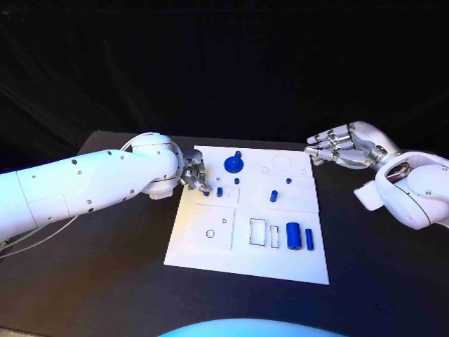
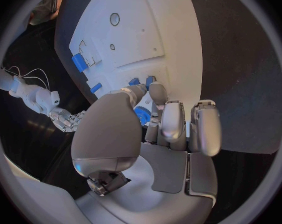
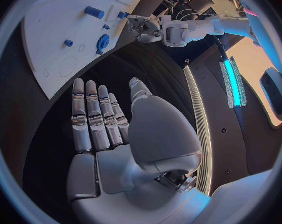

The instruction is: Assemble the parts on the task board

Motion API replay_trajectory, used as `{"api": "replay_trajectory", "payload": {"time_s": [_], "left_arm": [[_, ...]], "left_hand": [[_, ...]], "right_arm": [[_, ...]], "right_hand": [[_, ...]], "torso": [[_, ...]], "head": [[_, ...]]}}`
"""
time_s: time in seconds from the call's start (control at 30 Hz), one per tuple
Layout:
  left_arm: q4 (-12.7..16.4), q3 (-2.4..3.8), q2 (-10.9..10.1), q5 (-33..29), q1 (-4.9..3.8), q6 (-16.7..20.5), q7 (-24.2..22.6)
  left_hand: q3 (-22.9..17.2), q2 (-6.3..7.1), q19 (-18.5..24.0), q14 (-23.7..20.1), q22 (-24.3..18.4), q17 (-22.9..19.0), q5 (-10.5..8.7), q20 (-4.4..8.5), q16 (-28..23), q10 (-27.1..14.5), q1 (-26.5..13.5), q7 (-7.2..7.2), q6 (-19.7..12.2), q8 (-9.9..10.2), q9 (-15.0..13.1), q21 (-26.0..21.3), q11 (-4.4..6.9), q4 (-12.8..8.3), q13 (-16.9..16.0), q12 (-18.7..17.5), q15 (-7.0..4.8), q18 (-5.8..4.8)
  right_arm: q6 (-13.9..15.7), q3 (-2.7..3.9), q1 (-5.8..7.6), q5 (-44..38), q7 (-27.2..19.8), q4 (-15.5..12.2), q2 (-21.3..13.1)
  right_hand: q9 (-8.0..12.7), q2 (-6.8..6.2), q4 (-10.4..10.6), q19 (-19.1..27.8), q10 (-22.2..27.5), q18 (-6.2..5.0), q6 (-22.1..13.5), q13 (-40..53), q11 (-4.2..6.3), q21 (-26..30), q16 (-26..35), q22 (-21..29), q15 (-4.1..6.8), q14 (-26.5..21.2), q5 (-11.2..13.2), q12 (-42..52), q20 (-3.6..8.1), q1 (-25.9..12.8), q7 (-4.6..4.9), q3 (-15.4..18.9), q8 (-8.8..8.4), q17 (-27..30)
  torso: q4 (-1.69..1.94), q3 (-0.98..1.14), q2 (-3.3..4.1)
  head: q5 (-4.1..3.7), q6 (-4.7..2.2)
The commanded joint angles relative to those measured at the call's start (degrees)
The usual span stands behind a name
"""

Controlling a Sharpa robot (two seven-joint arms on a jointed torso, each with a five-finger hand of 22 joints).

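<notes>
Head view: black table (image 1: 103,281); white task board (image 1: 250,260) at centre, bearing blue parts: round disc (image 1: 233,164), cylinder (image 1: 293,236), small pegs (image 1: 273,196). Left hand (image 1: 195,175) at board's left edge, fingers nearly closed. Right hand (image 1: 342,147) off board's far right corner, fingers extended, holding nothing.

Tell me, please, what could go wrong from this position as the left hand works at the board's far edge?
The left hand sits close among small blue pegs and the blue wheel; a sweep could knock them loose. Its fingers hide the parts in the head view, so a misgrasp may pass unseen. The right hand hovers open off the task board, giving no bracing.
</notes>
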State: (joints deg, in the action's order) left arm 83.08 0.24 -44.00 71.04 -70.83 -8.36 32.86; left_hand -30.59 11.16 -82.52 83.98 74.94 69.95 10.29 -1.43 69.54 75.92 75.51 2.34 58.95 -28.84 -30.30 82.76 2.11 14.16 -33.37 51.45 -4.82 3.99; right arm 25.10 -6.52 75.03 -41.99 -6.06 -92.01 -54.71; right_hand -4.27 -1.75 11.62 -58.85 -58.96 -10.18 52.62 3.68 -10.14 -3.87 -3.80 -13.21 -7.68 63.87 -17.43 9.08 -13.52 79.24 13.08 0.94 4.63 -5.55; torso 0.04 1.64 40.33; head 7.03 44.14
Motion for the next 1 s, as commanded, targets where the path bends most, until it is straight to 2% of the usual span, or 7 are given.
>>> {"api": "replay_trajectory", "payload": {"time_s": [0.03, 0.43, 1.0], "left_arm": [[0.0, -0.01, 0.1, 0.0, 0.09, -0.8, 0.2], [-0.4, -0.01, 0.4, 0.0, 0.33, -2.2, 1.2], [-0.5, -0.01, 0.6, 0.2, 0.72, -0.7, 2.2]], "left_hand": [[-10.6, 0.14, -0.3, 1.4, 3.6, 0.1, 0.24, 0.17, 0.3, 0.5, 0.3, 0.0, 0.3, -0.2, -0.1, 0.2, 0.01, -10.1, -0.1, 0.3, -0.44, -1.12], [-11.0, 0.41, -0.5, 1.4, 3.8, 0.1, 0.65, 0.22, 0.3, 1.0, -0.1, -0.11, 0.6, -0.1, -0.1, 0.3, 0.11, -10.4, -0.9, 0.8, -0.51, -1.17], [-11.8, 1.09, -0.8, 1.4, 4.4, 0.1, 2.14, 0.37, 0.4, 1.9, -0.8, -0.3, 1.4, 0.2, -0.2, 0.7, 0.3, -10.9, -1.9, 1.3, -0.67, -1.3]], "right_arm": [[-0.5, 0.02, -0.07, 0.1, -0.6, 0.1, 0.1], [-0.5, 0.02, -0.13, 0.1, -0.6, 0.0, 0.1], [-0.5, 0.02, -0.19, 0.1, -0.6, 0.0, 0.1]], "right_hand": [[0.0, 0.2, -0.1, 0.0, 0.1, -0.4, -0.1, 0.0, -0.13, 0.1, 0.2, 0.1, 0.06, -0.1, -0.3, -0.1, -0.21, -0.6, 0.69, 0.2, -0.06, 0.1], [0.0, 0.2, -0.1, 0.0, 0.1, -0.4, -0.1, 0.0, -0.13, 0.1, 0.2, 0.1, 0.06, -0.1, -0.3, -0.1, -0.21, -0.6, 0.69, 0.2, -0.06, 0.1], [0.0, 0.2, -0.1, 0.0, 0.1, -0.4, -0.1, 0.0, -0.13, 0.1, 0.2, 0.1, 0.06, -0.1, -0.3, -0.1, -0.21, -0.6, 0.69, 0.2, -0.06, 0.1]], "torso": [[-0.02, -0.01, 0.01], [-0.04, -0.05, 0.0], [-0.03, -0.06, -0.03]], "head": [[0.03, 0.02], [-0.09, 0.19], [-0.1, 0.18]]}}
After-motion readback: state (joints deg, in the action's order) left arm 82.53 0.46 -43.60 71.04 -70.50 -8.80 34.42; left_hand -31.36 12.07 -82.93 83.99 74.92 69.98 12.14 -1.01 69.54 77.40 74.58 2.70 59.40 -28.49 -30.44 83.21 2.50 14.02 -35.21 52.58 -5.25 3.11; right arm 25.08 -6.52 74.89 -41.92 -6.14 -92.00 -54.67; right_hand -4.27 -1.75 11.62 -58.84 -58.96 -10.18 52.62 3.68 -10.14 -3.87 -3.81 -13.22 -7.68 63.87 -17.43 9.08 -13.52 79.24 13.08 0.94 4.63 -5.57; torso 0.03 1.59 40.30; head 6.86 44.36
